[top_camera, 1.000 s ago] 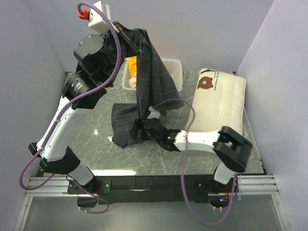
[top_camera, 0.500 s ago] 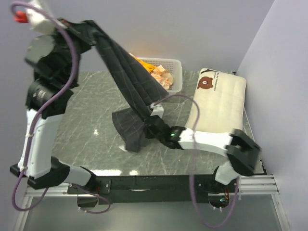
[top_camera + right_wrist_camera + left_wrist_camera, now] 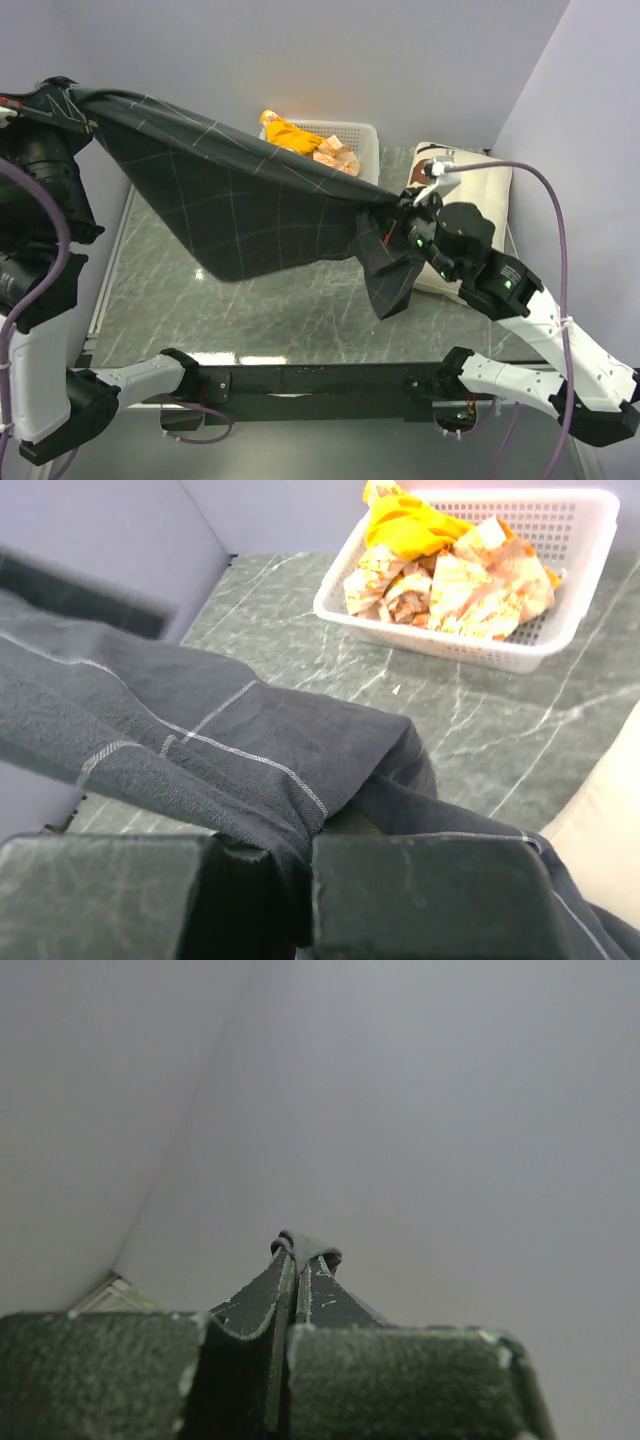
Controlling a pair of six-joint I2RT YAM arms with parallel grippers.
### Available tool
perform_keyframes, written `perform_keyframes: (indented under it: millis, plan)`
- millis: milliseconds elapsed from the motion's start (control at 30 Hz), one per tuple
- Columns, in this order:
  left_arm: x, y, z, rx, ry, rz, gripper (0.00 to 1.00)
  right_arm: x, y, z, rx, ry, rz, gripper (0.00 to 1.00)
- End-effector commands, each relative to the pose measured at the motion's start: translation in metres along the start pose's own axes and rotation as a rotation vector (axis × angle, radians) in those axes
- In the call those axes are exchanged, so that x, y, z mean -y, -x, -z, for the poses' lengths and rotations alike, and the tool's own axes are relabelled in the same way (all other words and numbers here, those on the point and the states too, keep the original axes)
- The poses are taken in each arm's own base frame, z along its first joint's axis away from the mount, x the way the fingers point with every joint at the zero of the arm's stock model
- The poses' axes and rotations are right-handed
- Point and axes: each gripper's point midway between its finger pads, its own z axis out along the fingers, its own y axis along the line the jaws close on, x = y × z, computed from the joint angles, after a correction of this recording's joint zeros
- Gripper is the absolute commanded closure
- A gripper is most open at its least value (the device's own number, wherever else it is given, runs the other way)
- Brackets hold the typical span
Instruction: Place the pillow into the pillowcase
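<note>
I have the pillowcase stretched in the air between both arms. My left gripper, up at 10 o'clock, is clamped on one corner, and my right gripper, toward 3 o'clock, pinches the other end. The pillow lies on the table at 2 o'clock, beside the basket.

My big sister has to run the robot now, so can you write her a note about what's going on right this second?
Left claw: shut on an edge of the pillowcase, held high at the left.
Right claw: shut on a bunched part of the pillowcase, over the right side of the table.
Pillowcase: hangs stretched in the air between the two claws.
Pillow: lies on the table at the far right, outside the case.
Done: case lifted and spread.
Left: open the case and slide the pillow in.
</note>
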Motion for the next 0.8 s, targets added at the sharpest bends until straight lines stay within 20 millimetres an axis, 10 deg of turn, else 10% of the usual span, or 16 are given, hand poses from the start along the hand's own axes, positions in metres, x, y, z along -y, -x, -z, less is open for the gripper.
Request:
perform_keyframes:
  millis: [0,333,467,633,733,767]
  plan:
    - [-0.013,-0.002,-0.012,0.066,0.104,-0.080,0.99,0.010,-0.022,-0.028,-0.129,-0.010,0.096,1.00]
    - [-0.019,-0.041,-0.069,0.028,0.140,-0.161,0.99,-0.008,0.015,-0.113,-0.154,-0.002,0.157,1.00]
    - [-0.082,-0.048,-0.092,0.003,0.263,-0.154,0.99,-0.025,-0.028,-0.122,-0.234,0.051,0.154,1.00]
    - [-0.135,-0.073,-0.101,-0.077,0.323,-0.008,0.95,-0.063,-0.126,-0.121,-0.383,0.141,0.165,0.83]
    - [-0.150,-0.112,-0.107,-0.175,0.310,0.071,0.77,-0.062,-0.183,-0.128,-0.476,0.099,0.177,0.52]
    - [-0.163,-0.137,-0.105,-0.226,0.329,0.084,0.50,-0.064,-0.190,-0.126,-0.486,0.111,0.156,0.45]
